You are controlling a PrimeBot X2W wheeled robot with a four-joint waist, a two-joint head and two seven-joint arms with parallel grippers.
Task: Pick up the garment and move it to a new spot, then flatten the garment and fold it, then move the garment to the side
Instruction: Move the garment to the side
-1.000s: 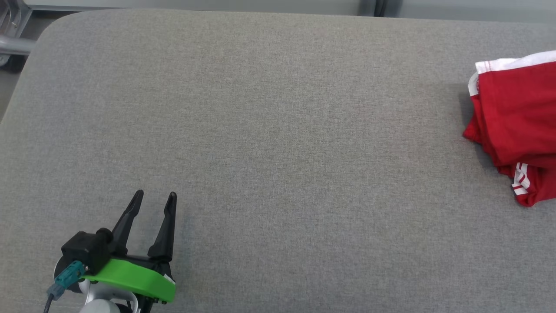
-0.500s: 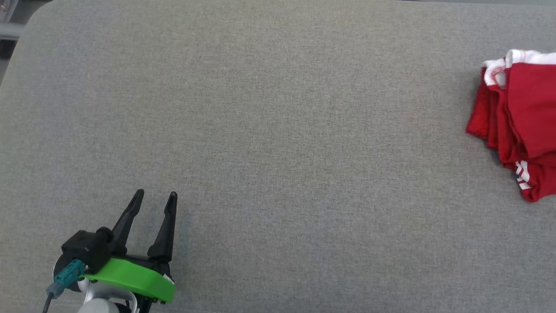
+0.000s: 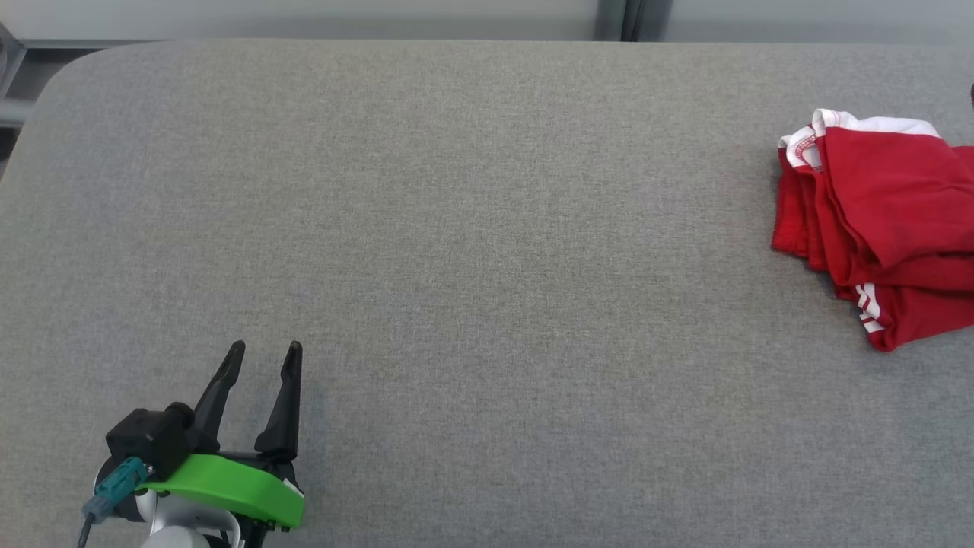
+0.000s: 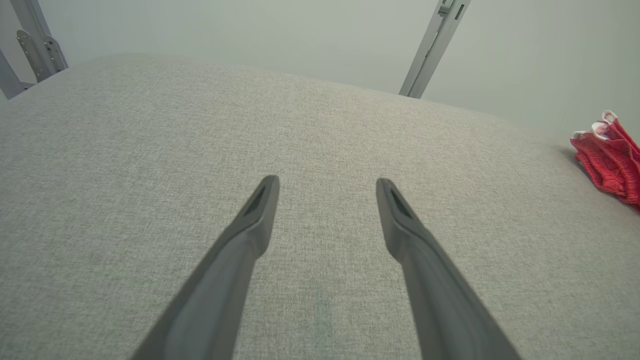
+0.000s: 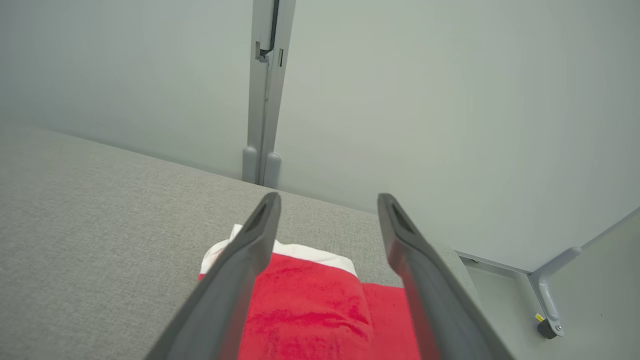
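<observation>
A red garment with white trim (image 3: 883, 228) lies folded in a loose stack at the right edge of the grey padded table (image 3: 487, 266). It shows small at the far right of the left wrist view (image 4: 610, 160). My left gripper (image 3: 262, 359) hovers open and empty over the near left of the table, far from the garment; its fingers (image 4: 255, 220) stand apart over bare fabric. My right gripper (image 5: 327, 205) is open above the garment (image 5: 305, 310), which lies below and between its fingers, with nothing held.
The table's far edge meets a pale wall with a grey upright post (image 5: 264, 90). A metal frame (image 3: 11, 76) stands off the left corner. Beyond the table's right end lies floor with a frame foot (image 5: 547, 300).
The head camera has shifted, so the whole scene sits differently. The garment's stack looks more settled and lies further into the picture than before. My left gripper holds the same open pose.
</observation>
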